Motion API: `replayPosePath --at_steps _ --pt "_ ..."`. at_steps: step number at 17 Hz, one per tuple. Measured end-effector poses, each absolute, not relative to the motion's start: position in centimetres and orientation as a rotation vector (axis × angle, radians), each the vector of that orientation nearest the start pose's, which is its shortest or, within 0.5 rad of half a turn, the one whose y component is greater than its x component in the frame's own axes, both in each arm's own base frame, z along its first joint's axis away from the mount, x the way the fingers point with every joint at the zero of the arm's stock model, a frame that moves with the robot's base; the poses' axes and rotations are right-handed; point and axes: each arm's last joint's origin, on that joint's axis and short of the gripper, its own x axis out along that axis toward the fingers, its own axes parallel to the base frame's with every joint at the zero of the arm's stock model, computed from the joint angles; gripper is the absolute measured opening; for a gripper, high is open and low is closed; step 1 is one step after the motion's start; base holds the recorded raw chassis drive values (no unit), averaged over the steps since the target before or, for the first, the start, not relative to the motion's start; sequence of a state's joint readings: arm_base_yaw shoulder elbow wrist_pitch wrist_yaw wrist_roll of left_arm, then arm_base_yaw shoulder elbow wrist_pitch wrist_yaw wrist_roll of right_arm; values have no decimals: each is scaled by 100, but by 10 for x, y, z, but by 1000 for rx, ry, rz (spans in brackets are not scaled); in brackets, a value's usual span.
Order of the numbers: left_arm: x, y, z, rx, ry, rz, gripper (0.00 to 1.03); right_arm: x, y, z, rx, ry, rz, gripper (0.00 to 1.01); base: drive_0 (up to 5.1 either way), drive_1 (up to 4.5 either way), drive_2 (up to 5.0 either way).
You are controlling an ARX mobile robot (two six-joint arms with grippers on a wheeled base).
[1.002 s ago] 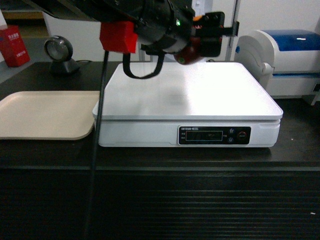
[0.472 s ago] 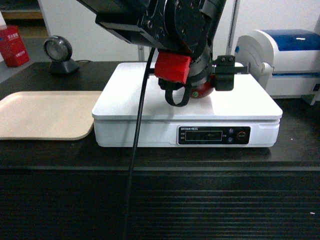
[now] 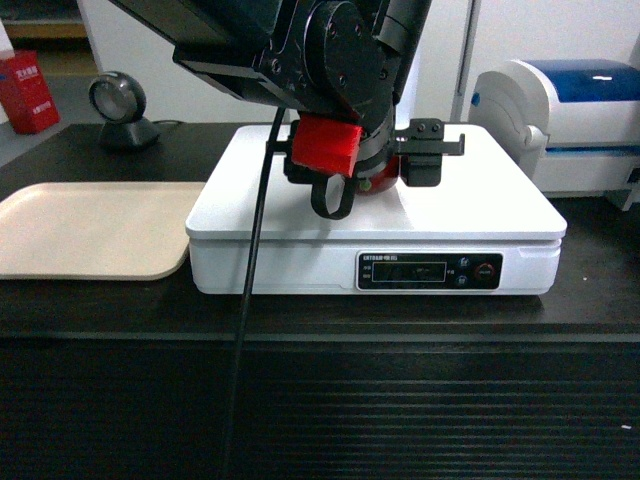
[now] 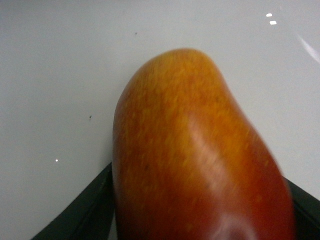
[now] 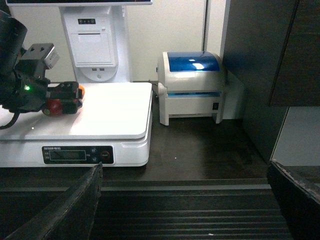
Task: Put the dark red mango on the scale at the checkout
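Note:
The dark red mango (image 4: 195,155) fills the left wrist view, orange-yellow at its far end, with the white platform right behind it. My left gripper (image 4: 200,222) is opening around it, a black finger (image 4: 82,212) showing at each side. In the head view the left gripper (image 3: 388,176) hangs low over the middle of the scale (image 3: 480,205), and only a sliver of mango (image 3: 385,183) shows below the arm. I cannot tell whether the fruit touches the platform. The scale stands on the black checkout (image 3: 320,325). My right gripper (image 5: 182,210) is open, off the counter's front.
A beige tray (image 3: 90,230) lies left of the scale. A white-and-blue printer (image 3: 570,110) stands to its right. A round scanner (image 3: 118,105) and a red box (image 3: 25,90) sit at the back left. A white terminal stand (image 5: 92,45) rises behind the scale.
The left arm has come down from above the scale's back edge to low over the platform with the mango, then shifted a little left. The right gripper view gives no earlier frame.

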State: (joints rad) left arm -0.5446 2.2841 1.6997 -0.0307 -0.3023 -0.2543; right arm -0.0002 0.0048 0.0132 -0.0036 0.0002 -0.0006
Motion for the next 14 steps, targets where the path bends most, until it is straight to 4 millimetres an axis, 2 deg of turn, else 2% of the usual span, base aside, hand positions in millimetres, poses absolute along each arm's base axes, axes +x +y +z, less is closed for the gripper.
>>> replayPosePath --at_steps 2,5,8,12,14 --pt "437 -255 160 9 588 -168 100 97 0 167 -1 -5 0 98 0 0 0" --pt "436 -254 168 -5 564 -180 98 97 0 167 -1 -5 0 98 0 0 0" --pt "431 -251 185 -13 512 -200 98 97 0 167 -1 -5 0 98 0 0 0" --pt "419 -245 224 4 371 -256 98 97 0 167 -1 -5 0 98 0 0 0" --pt "415 -242 231 5 328 -282 98 97 0 167 -1 -5 0 98 0 0 0"
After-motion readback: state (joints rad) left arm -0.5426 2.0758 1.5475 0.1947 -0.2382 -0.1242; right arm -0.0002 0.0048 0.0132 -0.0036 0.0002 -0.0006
